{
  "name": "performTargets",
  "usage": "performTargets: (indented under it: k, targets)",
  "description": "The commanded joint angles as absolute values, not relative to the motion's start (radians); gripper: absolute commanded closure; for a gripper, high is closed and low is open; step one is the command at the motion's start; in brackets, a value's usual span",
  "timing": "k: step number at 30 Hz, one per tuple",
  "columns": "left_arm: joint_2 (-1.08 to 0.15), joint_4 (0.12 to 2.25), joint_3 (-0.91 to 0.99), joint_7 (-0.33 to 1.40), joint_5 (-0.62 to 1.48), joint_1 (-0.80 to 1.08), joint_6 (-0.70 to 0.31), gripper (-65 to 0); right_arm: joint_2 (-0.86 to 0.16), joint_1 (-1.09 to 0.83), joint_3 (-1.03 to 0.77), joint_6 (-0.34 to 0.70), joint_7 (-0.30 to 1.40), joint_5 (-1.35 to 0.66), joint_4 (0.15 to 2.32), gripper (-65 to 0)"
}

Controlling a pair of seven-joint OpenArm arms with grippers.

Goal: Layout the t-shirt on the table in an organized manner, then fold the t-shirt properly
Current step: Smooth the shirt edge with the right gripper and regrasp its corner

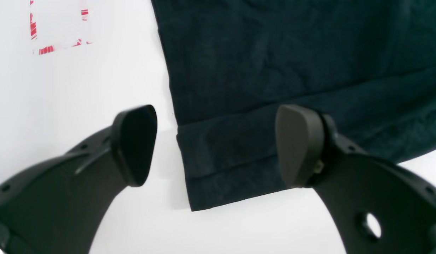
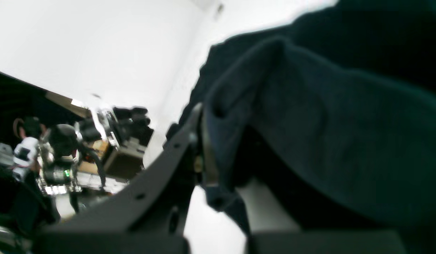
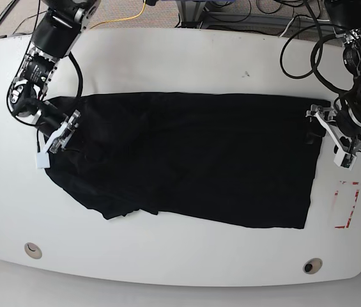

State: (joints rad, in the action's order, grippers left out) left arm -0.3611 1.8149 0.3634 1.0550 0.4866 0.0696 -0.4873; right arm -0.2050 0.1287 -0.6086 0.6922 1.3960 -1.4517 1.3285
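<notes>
You had the t-shirt (image 3: 193, 157) spread across the middle of the table (image 3: 186, 57) but not yet squared, and by my judgement none of the folding was done. Your right gripper (image 3: 60, 133) was clamped on its bunched end, while your left gripper (image 1: 216, 146) stood wide open, holding nothing, straddling the hem corner. The cloth was plain black, flat near the hem and rumpled toward the sleeves.

2 black arms, white-framed grippers, black cables
</notes>
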Motion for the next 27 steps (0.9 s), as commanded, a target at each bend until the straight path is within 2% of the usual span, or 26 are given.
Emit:
performTargets:
  k: [1,2,3,4,6,9,10,20,27]
  targets:
    - [-0.378,1.833,0.367,1.036,0.495,0.056,-0.484,-48.3,-0.202,0.183,-0.611,0.698,1.38,-1.484,1.279,-4.9]
    - [-0.378,1.833,0.367,1.036,0.495,0.056,-0.484,-48.3,-0.196,0.2,-0.611,0.698,1.38,-1.484,1.251,-10.9]
    - [-0.378,1.833,0.367,1.036,0.495,0.056,-0.484,-48.3,-0.194,0.208,-0.611,0.698,1.38,-1.475,1.241,-14.0]
    - [-0.378,1.833,0.367,1.036,0.495,0.056,-0.484,-48.3,-0.193,0.226,-0.611,0.698,1.38,-1.452,1.219,-22.4]
    - [-0.378,1.833,0.367,1.036,0.495,0.056,-0.484,-48.3,-0.188,0.245,-0.613,0.698,1.379,-1.419,1.205,-34.7]
    - [-0.378,1.833,0.358,1.036,0.495,0.056,-0.484,-48.3,-0.186,0.259,-0.616,0.698,1.379,-1.383,1.201,-58.5]
    - [-0.378,1.833,0.352,1.036,0.495,0.056,-0.484,-48.3,-0.189,0.259,-0.616,0.698,1.379,-1.382,1.201,-63.6]
    - [-0.377,1.834,0.328,1.036,0.495,0.053,-0.487,-48.3,-0.28,0.174,-0.682,0.698,1.394,-1.383,1.237,-65.0]
    - [-0.377,1.871,0.328,1.035,0.496,0.05,-0.489,-48.3,-0.4,0.036,-0.723,0.698,1.394,-1.372,1.348,-65.0]
